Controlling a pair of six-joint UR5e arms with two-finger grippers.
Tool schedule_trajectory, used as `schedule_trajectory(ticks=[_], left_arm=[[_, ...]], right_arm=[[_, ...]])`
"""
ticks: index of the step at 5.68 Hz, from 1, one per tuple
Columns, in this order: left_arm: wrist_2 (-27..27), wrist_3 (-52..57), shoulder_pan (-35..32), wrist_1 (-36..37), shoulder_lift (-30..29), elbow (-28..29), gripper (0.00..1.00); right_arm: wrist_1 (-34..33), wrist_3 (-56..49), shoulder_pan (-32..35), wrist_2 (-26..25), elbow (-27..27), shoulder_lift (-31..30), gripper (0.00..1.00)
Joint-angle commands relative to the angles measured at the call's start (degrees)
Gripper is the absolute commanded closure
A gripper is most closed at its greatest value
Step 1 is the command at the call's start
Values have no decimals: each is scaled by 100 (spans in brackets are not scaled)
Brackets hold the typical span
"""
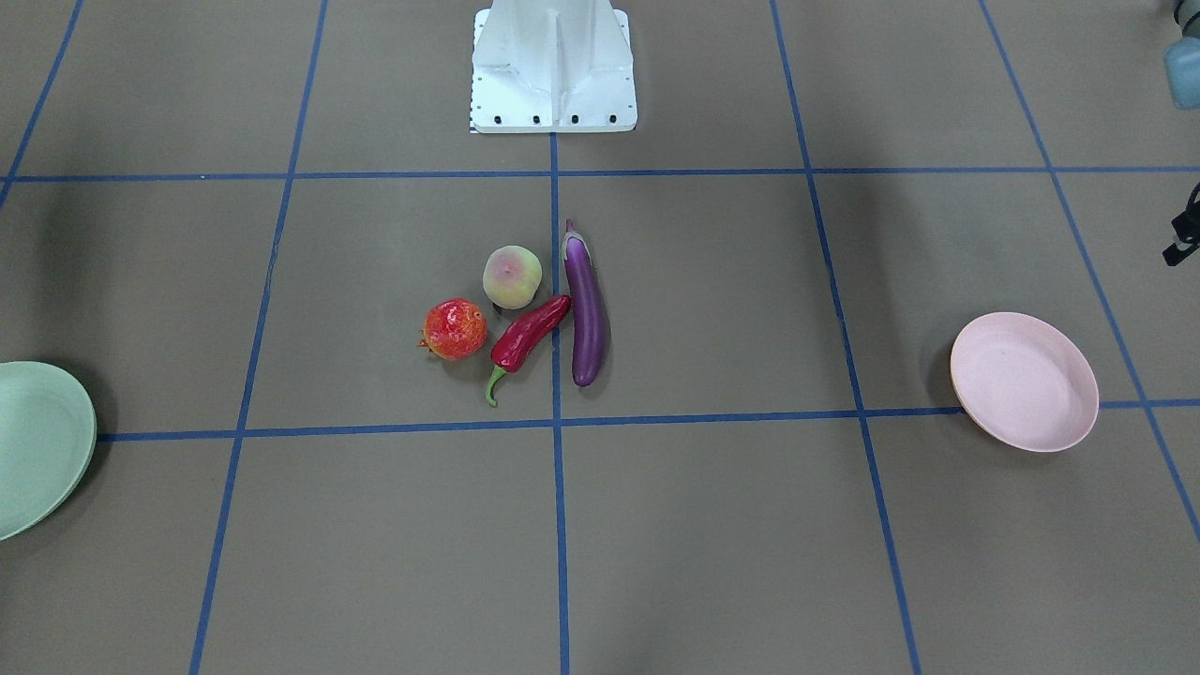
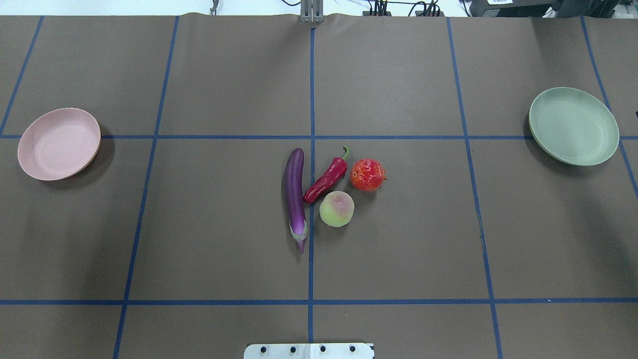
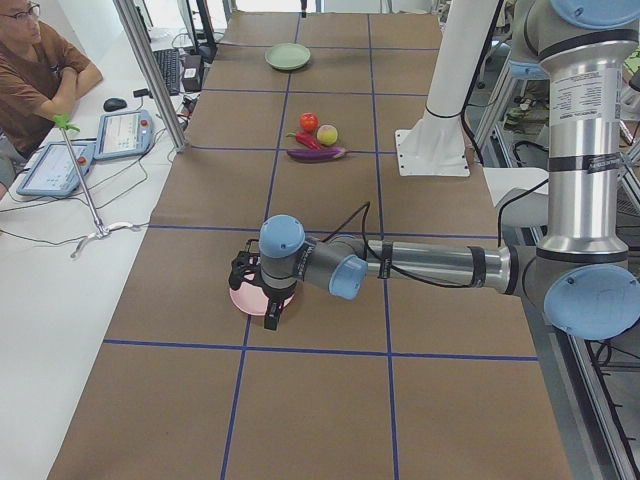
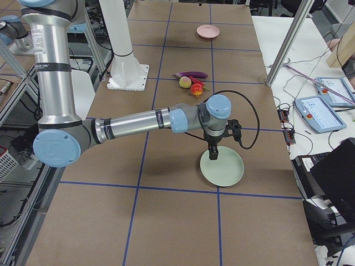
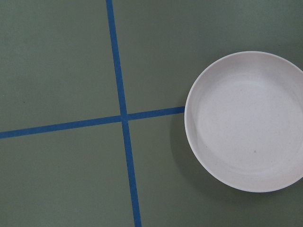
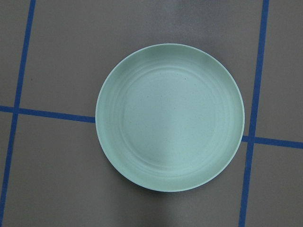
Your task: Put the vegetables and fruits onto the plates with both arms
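Eggplant [image 2: 294, 192], chili pepper [image 2: 326, 180], pomegranate [image 2: 368, 175] and peach [image 2: 337, 209] are all bunched mid-worktop [image 2: 224, 249], on the centre tape line.
- Eggplant lies lengthwise just on the left arm's side of the line.
- Chili lies diagonally across the line, with its tip against or just beside the eggplant. I can't tell whether they touch.
- Peach and pomegranate sit just beside the chili on the right arm's side.

Pink plate [image 2: 59, 143] is far out on the left arm's side and green plate [image 2: 573, 125] far out on the right's. Both are bare.

Left gripper [image 3: 262, 292] hovers over the pink plate, right gripper [image 4: 213, 149] over the green one. Both are well apart from the produce and neither carries anything that I can see.

Step, as I read it: start of the task, nothing picked or placed. For the next move each arm has to reach in to the centre. The eggplant is the natural pick for the left arm, and the pomegranate or peach for the right. The cluster is tight, so a grasp on the chili risks nudging its neighbours.

Hard to see:
- That both grippers are released. They show only small in the side views and no fingers appear in the wrist views.
- The green plate is cut off at the front view's edge, and the pink plate at the left wrist view's edge.
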Motion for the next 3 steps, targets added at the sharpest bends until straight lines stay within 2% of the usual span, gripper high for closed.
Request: schedule_trajectory(ticks=[1,3], left_arm=[[-106,1,1,18,16,-3,0],[-106,2,1,0,34,5,0]], right_arm=[[515,-10,-10,9,-12,-227,0],[730,51,-219,10,-21,-290,0]])
